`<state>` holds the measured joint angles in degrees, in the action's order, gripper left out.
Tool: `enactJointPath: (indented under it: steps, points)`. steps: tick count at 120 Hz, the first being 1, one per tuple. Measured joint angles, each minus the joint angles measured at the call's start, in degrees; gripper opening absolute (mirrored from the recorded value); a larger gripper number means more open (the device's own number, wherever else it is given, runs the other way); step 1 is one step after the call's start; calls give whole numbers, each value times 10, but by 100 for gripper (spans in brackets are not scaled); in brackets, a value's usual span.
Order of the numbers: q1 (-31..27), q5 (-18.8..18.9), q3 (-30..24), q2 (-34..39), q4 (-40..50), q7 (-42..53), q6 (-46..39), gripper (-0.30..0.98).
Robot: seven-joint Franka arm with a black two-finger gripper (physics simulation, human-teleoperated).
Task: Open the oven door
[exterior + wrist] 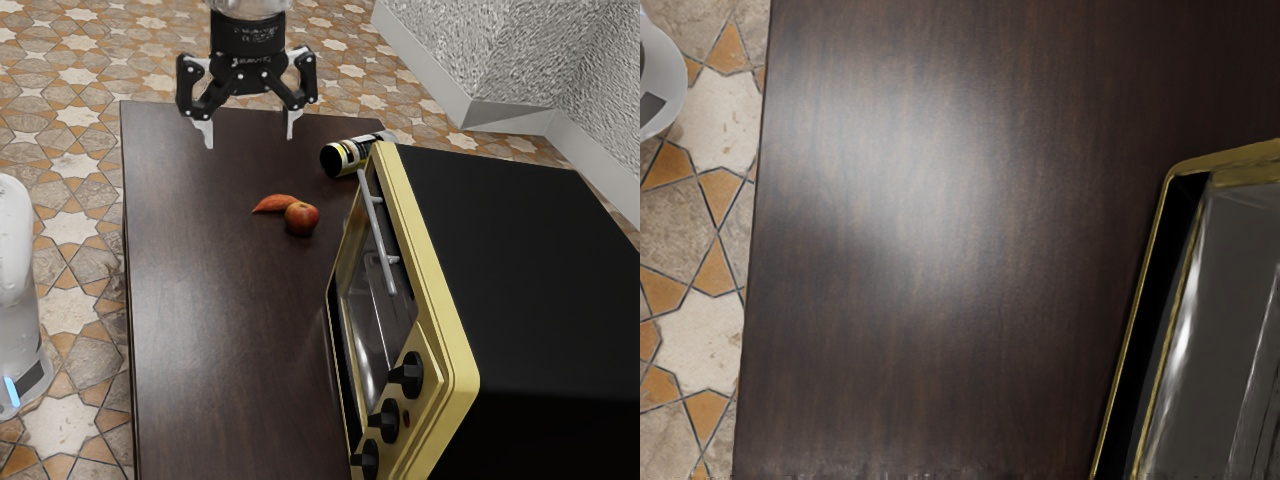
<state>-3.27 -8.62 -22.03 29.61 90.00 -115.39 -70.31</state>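
**Tool open and empty, oven handle awaiting your grasp**

Your tool (250, 140) hangs above the far end of the table (200, 330), its two fingers spread with nothing between them. That suits a first approach: you have room to take a bar without opening further. It is well apart from the oven (520, 260), so you must bring it across before it can pull anything.

The oven door (365, 290) is on the oven's front, which faces the bare stretch of table, and it looks shut. That stretch probably gives the door space to swing down. Its handle (378, 235) runs along the door's upper edge, held off it by short posts; judge that gap as the place for a finger. Gripping there, far from a likely lower hinge, should ease your pull.

The knobs (408, 373) sit beside the door, so aim clear of them. The apple (302, 219) and carrot (275, 203) lie in front of the oven, near enough that your hand or the lowering door might nudge them.
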Motion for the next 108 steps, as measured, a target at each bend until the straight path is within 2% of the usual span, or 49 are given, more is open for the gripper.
enactJointPath:
  steps: [24, 36, 67, 108]
  points:
    - [13, -14, -34, 32, 41, -27, -59, 69]
    - [10, -21, -39, 20, 46, -32, -82, 69]
    - [-17, -21, -79, -18, 46, 35, -150, 69]
    - [-52, -24, -82, -21, 76, 111, -190, 69]
